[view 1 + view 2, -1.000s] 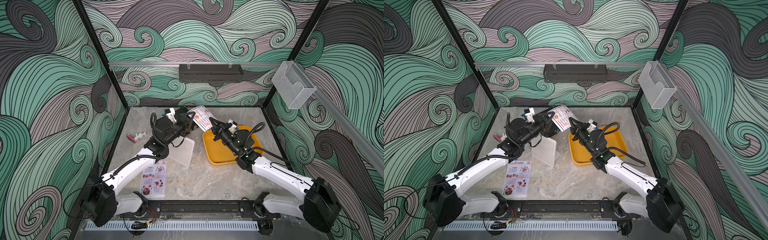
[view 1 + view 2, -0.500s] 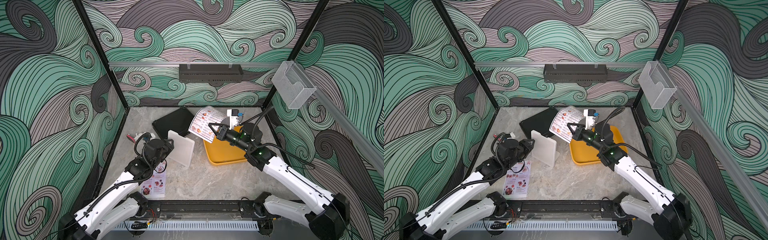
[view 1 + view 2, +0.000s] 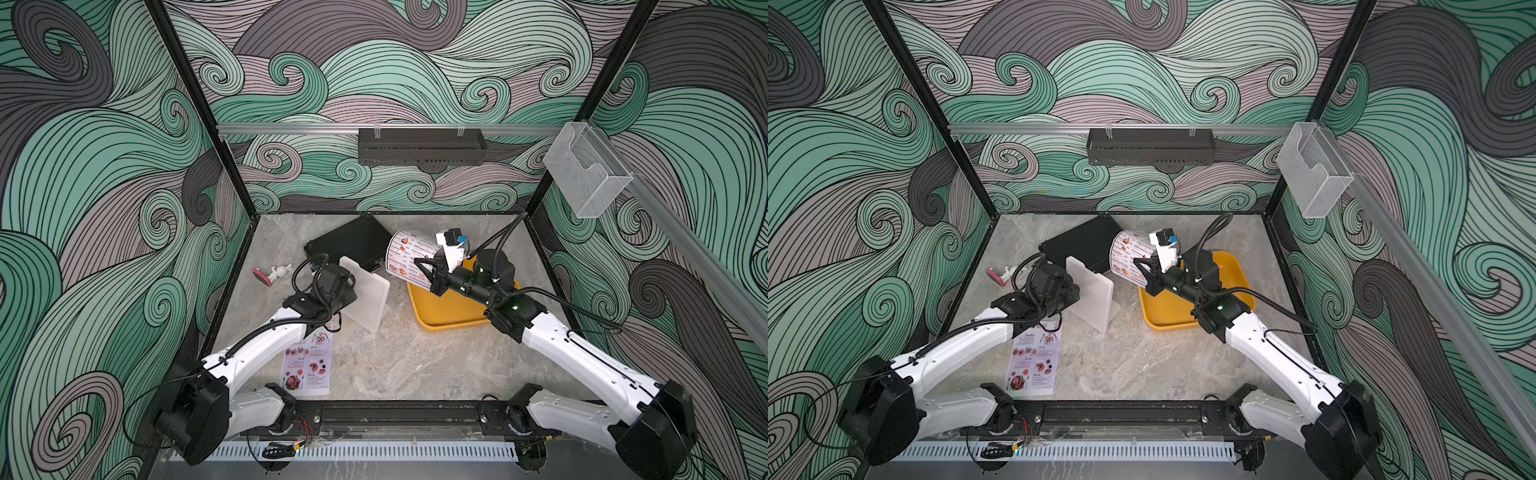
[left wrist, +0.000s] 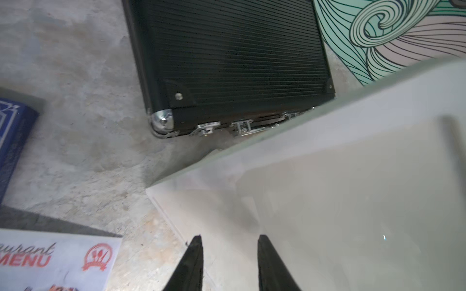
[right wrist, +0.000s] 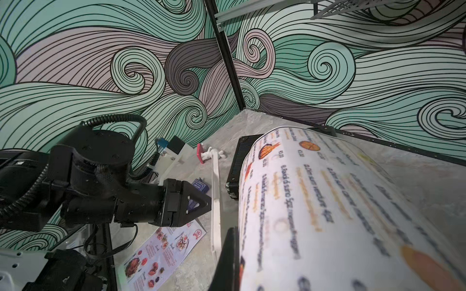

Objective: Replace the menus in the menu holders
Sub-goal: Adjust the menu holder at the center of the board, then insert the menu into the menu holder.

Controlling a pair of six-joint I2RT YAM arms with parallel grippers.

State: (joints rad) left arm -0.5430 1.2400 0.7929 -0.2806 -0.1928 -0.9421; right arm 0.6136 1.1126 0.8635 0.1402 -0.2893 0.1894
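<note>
**Right wrist view: Dim Sum menu (image 5: 315, 201) clamped in a curl, menu holder (image 5: 215, 189) seen edge-on beside it**

The right gripper (image 3: 428, 272) is seen closed tight on one edge of the Dim Sum menu. The sheet is bowed into a roll and held clear of the table (image 3: 415, 365). In both top views the roll is placed over the back corner of the yellow tray (image 3: 449, 311), close to the black briefcase (image 3: 349, 245). It is kept apart from the menu holder.

The menu holder is found upright on the table between the two arms, just in front of the briefcase. Its white face is turned toward the left arm.

The left gripper (image 4: 228, 264) is brought up against the holder's near side edge. In the left wrist view its two black fingers (image 4: 196, 264) are shown parted, with a clear gap, and the holder's pale surface is seen between and beyond them. Whether the acrylic is actually pressed cannot be told.

The second menu (image 3: 308, 365), lettered "MENU" in red, is laid flat on the table beside the left arm, in front of the holder. No gripper is touching it.

A small white figure with a pink base (image 3: 274, 274) is lying near the left wall.
</note>
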